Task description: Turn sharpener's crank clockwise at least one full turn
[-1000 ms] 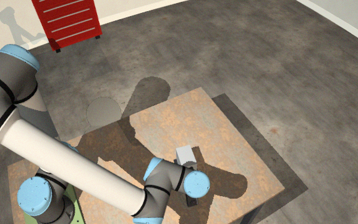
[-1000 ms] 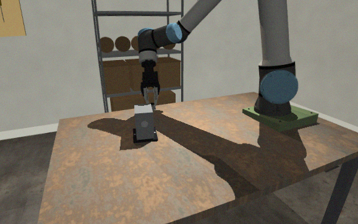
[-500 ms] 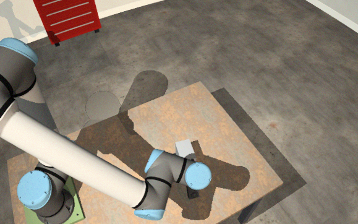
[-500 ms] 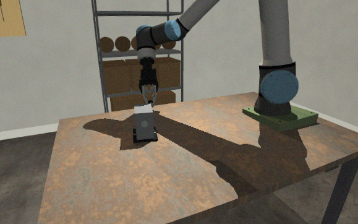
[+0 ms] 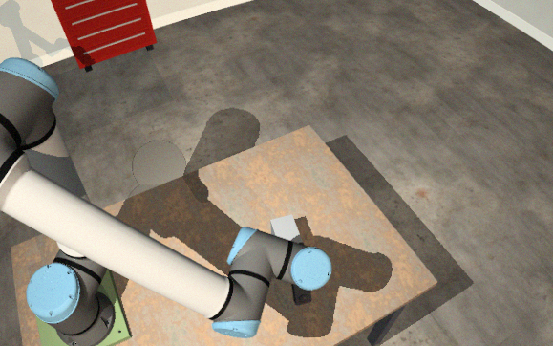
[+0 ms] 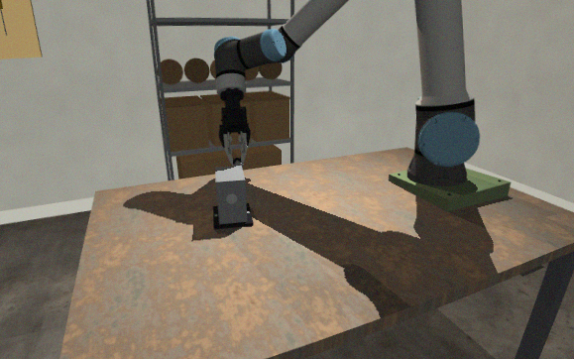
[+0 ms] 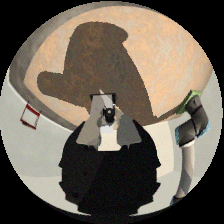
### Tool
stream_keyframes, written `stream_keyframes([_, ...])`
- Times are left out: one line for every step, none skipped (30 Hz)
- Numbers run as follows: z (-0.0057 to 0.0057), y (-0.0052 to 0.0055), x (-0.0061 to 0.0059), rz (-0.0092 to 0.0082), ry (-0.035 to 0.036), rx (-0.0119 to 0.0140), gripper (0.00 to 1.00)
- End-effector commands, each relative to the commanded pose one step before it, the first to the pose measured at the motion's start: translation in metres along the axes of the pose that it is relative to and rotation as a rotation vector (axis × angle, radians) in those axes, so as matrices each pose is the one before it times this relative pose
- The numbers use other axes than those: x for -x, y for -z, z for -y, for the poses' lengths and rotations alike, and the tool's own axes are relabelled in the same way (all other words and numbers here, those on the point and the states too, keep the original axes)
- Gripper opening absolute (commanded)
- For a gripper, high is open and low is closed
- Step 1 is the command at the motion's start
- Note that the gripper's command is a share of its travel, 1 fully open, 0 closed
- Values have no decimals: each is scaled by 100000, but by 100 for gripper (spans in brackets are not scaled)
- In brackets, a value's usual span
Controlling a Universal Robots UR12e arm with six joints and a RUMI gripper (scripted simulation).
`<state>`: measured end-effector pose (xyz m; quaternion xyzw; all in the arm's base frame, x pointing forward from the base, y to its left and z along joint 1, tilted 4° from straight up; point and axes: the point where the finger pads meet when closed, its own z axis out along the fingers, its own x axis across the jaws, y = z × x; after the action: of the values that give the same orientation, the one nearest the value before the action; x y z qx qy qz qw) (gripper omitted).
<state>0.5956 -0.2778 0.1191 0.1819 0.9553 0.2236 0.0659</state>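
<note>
The sharpener (image 6: 232,200) is a grey box on a black base, standing on the wooden table; its pale top also shows in the overhead view (image 5: 285,226). My gripper (image 6: 236,158) points straight down just behind the box's top edge, on the side away from the exterior camera. In the wrist view the fingers are shut on a small dark knob, the crank handle (image 7: 106,112). The crank's arm is hidden behind the box in the top and exterior views. In the overhead view the wrist joints (image 5: 280,263) cover the fingers.
The arm's green base plate (image 6: 449,188) sits at the table's far right corner. A metal shelf with boxes (image 6: 226,89) stands behind the table. A red tool cabinet (image 5: 105,29) stands by the wall.
</note>
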Motion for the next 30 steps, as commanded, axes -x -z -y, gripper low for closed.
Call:
stream_keyframes([-173,338,566,129,76,-37,9])
stream_keyframes([-23,40,93,0,0,0,9])
stream_keyframes([-22,39,95,0,0,0,9])
stream_keyframes([-21,37,96,0,0,0,9])
stream_keyframes([-20,35,97,0,0,0,9])
stream_keyframes([-19,34,98,0,0,0,9])
stream_keyframes([0,0,0,0,0,0,9])
stream_keyframes([0,0,0,0,0,0,9])
stream_keyframes([-45,83,267,0,0,0,9])
stream_keyframes([-12,22,73,0,0,0,9])
stream_keyframes([-13,22,90,0,0,0,9])
stream_keyframes([-13,24,101,0,0,0,9])
stream_keyframes([-12,22,101,0,0,0,9])
stream_keyframes([-11,20,102,0,0,0,9])
stream_keyframes([-10,18,102,0,0,0,9])
stream_keyframes([-9,16,103,0,0,0,9])
stream_keyframes([-8,14,103,0,0,0,9])
stream_keyframes([-6,13,104,0,0,0,9])
stream_keyframes([-5,11,104,0,0,0,9])
stream_keyframes([-4,9,105,0,0,0,9])
stream_keyframes([-3,7,105,0,0,0,9])
stream_keyframes([-2,5,105,0,0,0,9])
stream_keyframes([-1,3,106,0,0,0,9])
stream_keyframes([0,0,0,0,0,0,9])
stream_keyframes([0,0,0,0,0,0,9])
stream_keyframes([3,-1,285,0,0,0,9])
stream_keyframes([1,-2,78,0,0,0,9])
stream_keyframes([4,-6,95,0,0,0,9])
stream_keyframes([5,-7,104,0,0,0,9])
stream_keyframes([6,-9,104,0,0,0,9])
